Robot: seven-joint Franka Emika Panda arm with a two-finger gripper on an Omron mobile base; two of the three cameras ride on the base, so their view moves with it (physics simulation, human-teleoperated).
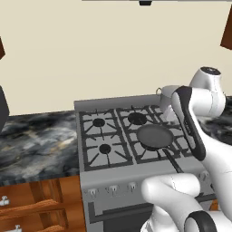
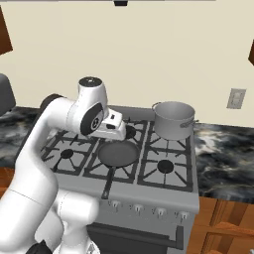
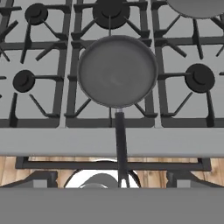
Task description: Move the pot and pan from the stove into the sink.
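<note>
The dark pan (image 3: 117,72) lies on the front middle burner of the stove (image 3: 109,142). Its long black handle (image 3: 120,144) points out over the front edge. The same pan (image 2: 118,153) (image 1: 155,136) sits just below my white hand (image 2: 113,126). In the hand view my gripper (image 3: 113,178) looks straight down on it, high above the handle, fingertips (image 3: 41,178) wide apart, open and holding nothing. The silver pot (image 2: 173,119) stands upright on the back right burner, and its rim (image 3: 197,6) shows at the hand view's top right. The sink is out of view.
Marbled counter flanks the stove on the left (image 1: 36,140) and on the right (image 2: 223,154). Wooden drawers (image 1: 31,204) sit below the left counter. A row of knobs (image 2: 149,208) lines the stove front. A wall outlet (image 2: 236,98) is behind the right counter.
</note>
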